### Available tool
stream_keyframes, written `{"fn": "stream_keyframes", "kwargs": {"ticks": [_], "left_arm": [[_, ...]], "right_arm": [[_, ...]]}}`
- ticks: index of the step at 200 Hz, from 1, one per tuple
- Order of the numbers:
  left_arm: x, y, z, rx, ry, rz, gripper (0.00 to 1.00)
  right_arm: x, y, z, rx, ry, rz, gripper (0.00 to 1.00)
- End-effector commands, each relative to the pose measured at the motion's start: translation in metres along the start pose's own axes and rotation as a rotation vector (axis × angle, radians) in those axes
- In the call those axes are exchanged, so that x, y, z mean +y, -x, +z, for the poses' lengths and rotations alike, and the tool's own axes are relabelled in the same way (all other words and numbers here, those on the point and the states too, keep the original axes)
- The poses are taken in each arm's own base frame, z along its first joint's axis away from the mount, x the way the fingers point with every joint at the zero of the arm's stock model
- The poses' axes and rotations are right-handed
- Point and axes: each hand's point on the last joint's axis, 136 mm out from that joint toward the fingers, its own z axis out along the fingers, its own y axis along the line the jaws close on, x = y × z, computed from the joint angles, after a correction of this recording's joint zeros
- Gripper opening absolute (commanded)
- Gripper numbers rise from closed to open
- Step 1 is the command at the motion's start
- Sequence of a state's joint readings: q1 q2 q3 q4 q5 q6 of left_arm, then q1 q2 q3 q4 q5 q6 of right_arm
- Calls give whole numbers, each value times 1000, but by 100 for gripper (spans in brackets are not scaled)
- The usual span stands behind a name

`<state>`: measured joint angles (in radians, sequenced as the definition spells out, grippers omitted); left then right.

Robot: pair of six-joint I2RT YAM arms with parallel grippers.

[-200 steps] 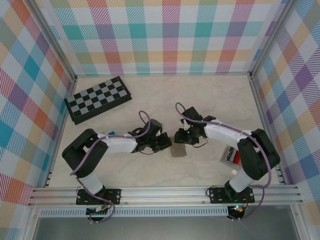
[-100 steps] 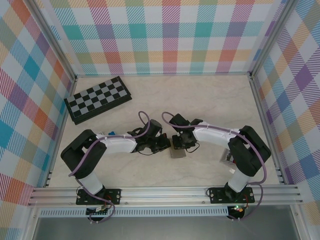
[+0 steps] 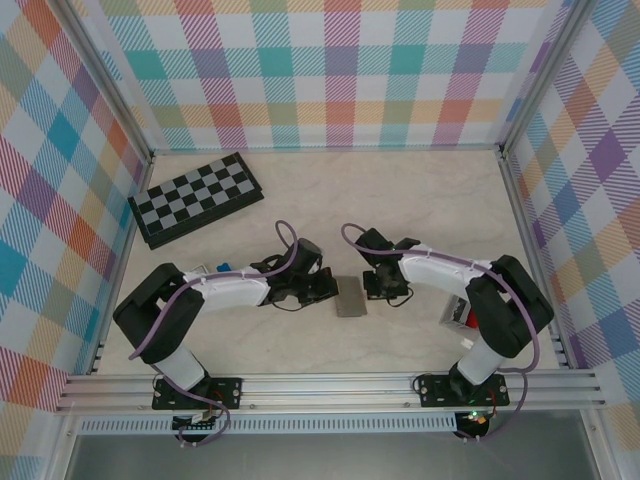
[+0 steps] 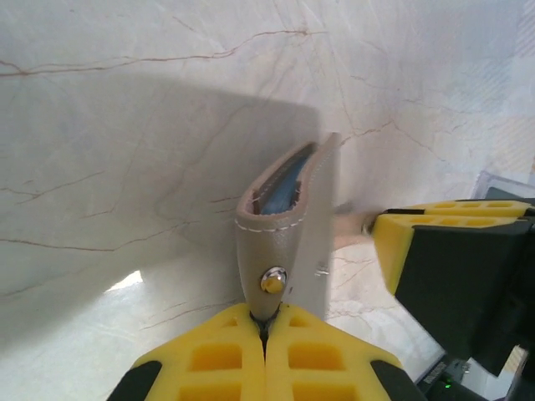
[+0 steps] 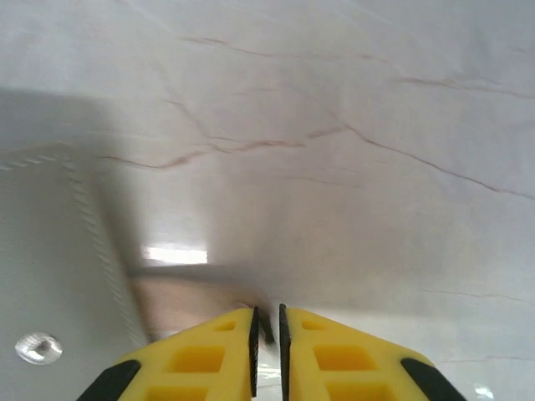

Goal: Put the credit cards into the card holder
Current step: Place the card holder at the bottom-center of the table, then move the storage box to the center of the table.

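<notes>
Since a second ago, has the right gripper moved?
Yes. Judged against the chequered board, the right gripper swung in over the card holder, then drew back to the right; it now sits at the holder's right edge.

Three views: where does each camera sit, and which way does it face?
Top: above and behind the bases, looking down on the table, left arm, right arm and holder.
Left wrist: on the left arm, looking along its jaws, shut on the holder's snap end.
Right wrist: on the right arm, looking down past its jaws at the table.
Shared: the holder shows in all three.
</notes>
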<state>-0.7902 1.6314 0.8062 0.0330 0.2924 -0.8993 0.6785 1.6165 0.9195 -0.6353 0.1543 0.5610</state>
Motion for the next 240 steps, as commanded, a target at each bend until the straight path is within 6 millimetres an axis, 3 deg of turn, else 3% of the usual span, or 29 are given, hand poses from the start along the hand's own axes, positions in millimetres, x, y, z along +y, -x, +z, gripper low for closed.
{"fn": "stream_keyframes", "kwargs": {"ticks": [1,70,100,120,152,161,187,212,240], "left_arm": [[13,-2,-5,7,57,25,0],[21,-5,-2,59,131,85,4],[29,-6,-4,80,195,123,9],[27,-5,-8,79,202,151,14],[25,-8,-12,102,210,181,23],[24,-8,-13,100,216,187,26],[18,-1,-24,54,230,200,46],[12,8,-40,-19,234,200,56],[3,15,-54,-68,220,210,63]], "right_arm": [[-5,-14,1,55,9,1,19],[-10,-18,11,98,-40,29,23],[-2,-5,-13,38,25,62,25],[-10,4,-40,-35,45,107,31],[-56,18,-91,-187,87,279,41],[-77,20,-107,-237,89,346,49],[-146,13,-143,-368,43,560,68],[-206,-12,-151,-395,9,831,84],[-242,-27,-144,-414,106,1080,97]]}}
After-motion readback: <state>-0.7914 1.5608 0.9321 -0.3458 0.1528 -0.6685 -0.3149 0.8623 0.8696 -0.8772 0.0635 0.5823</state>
